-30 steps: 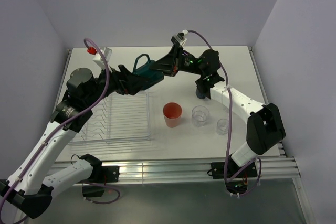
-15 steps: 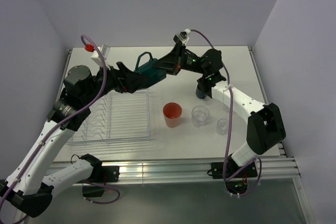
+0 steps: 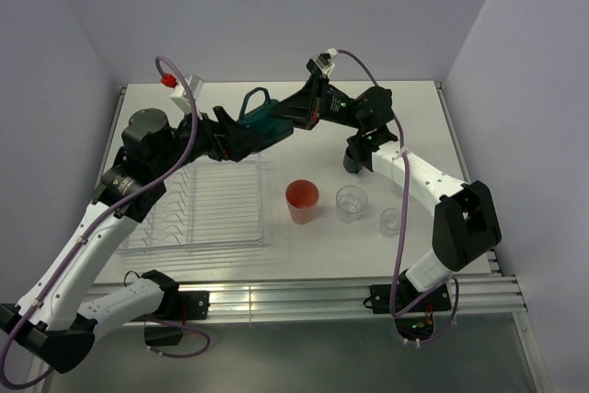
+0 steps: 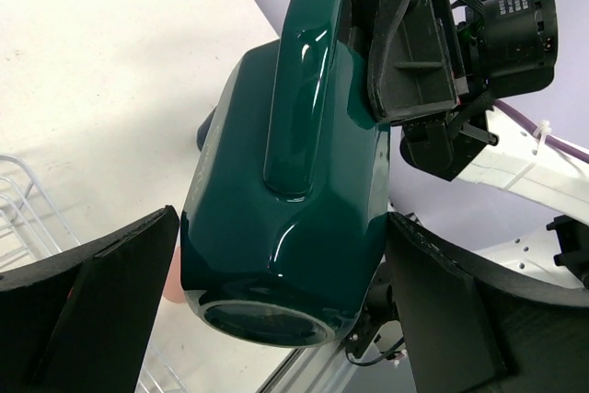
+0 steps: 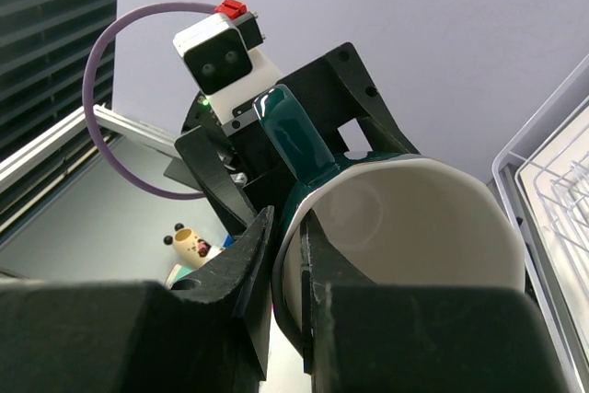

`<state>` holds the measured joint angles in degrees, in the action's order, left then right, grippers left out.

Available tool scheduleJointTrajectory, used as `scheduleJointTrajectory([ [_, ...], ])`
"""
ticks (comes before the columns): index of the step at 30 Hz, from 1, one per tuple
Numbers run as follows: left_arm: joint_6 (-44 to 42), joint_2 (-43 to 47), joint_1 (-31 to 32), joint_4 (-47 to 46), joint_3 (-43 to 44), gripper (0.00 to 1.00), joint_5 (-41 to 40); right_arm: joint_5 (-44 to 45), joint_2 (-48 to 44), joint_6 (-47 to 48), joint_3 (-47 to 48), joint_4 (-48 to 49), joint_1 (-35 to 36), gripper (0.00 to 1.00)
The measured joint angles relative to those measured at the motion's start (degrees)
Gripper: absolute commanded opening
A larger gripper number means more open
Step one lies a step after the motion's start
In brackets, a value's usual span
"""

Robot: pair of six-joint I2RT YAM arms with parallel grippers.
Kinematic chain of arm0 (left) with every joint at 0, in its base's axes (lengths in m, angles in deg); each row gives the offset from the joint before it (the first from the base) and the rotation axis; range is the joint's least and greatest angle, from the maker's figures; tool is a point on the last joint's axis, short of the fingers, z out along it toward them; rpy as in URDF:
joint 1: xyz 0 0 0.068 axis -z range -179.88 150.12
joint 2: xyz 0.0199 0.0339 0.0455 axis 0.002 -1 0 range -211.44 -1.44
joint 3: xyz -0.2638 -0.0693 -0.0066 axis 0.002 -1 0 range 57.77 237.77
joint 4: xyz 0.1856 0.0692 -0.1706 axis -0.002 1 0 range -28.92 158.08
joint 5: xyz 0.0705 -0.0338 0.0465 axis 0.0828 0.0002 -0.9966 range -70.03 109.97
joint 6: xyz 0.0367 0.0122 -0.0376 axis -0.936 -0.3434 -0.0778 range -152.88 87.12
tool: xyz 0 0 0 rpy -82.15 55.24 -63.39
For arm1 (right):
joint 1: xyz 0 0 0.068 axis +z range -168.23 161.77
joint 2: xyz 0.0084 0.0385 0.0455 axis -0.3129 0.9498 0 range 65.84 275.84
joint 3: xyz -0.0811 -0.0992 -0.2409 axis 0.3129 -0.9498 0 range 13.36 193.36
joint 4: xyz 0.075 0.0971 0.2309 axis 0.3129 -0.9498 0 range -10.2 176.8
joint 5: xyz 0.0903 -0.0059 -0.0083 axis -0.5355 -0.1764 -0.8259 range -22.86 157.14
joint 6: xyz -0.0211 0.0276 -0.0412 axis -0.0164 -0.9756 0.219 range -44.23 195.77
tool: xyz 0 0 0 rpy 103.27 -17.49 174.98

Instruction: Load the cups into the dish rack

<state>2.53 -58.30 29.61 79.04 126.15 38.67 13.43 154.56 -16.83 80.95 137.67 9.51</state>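
Note:
The dark teal mug [image 3: 267, 121] hangs on its side in the air above the far end of the dish rack [image 3: 221, 244]. My right gripper [image 3: 293, 115] is shut on its rim, one finger inside the cream interior [image 5: 405, 227] and one outside. My left gripper [image 3: 241, 137] is open, its fingers on either side of the mug's body [image 4: 294, 190], the left finger [image 4: 120, 283] apart from it. The salmon tumbler [image 3: 302, 201], two clear glasses [image 3: 351, 203] [image 3: 390, 221] and the navy mug [image 3: 352, 162] stand on the table to the right of the rack. A third glass is out of view.
The rack's ribs show at the lower left of the left wrist view [image 4: 18, 204] and at the right edge of the right wrist view [image 5: 552, 181]. The right arm [image 3: 423, 181] reaches over the navy mug. Walls close in the table on three sides.
The right gripper has lifted the teal mug slightly up and to the right. The left arm has followed, its open fingers staying around the mug's body.

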Motion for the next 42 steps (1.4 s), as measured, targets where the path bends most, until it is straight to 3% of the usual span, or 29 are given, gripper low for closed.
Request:
scheduleJointTrajectory([
  [11, 1.20, -0.74, 0.02, -2.34, -1.01, 0.98, 0.94, 0.07, 0.13, -0.63, 0.00, 0.59, 0.04, 0.00],
  [15, 1.86, -0.48, 0.02, -3.50, -2.10, 0.92, 0.85, 0.09, 0.44, -0.61, 0.00, 0.59, 0.15, 0.00],
  [18, 2.34, -0.20, 0.02, -4.17, -2.71, 0.81, 0.85, 0.24, 0.52, -0.59, 0.00, 0.55, 0.24, 0.00],
  [21, 2.64, 0.13, 0.02, -4.85, -3.17, 0.57, 0.52, 0.59, 0.55, -0.63, 0.00, 0.55, 0.35, 0.00],
  [22, 2.73, 0.15, 0.02, -4.92, -3.23, 0.38, 0.52, 0.66, 0.55, -0.59, 0.00, 0.52, 0.37, 0.00],
  [24, 2.75, 0.15, 0.02, -5.03, -3.26, 0.19, 0.48, 0.83, 0.55, -0.55, 0.00, 0.50, 0.39, 0.00],
  [25, 2.75, 0.15, 0.02, -5.03, -3.26, 0.01, 0.48, 0.87, 0.55, -0.42, -0.02, 0.48, 0.39, 0.00],
  [29, 2.80, 0.15, 0.02, -4.70, -3.23, 0.00, -0.02, 1.38, 0.55, 1.09, -0.24, -0.39, 0.46, 0.00],
  [33, 3.28, 0.28, 0.02, -3.08, -3.23, 0.00, -0.96, 2.14, 0.11, 3.91, -0.68, -3.10, 0.63, 0.15],
  [37, 3.41, 0.57, 0.22, -1.46, -3.21, 0.00, -2.56, 3.76, -0.94, 6.97, -1.70, -5.77, 0.61, 0.38],
  [42, 3.37, 0.68, 0.33, 1.75, -3.04, 0.00, -5.86, 5.40, -1.68, 10.27, -2.58, -8.00, -0.15, 0.52],
])
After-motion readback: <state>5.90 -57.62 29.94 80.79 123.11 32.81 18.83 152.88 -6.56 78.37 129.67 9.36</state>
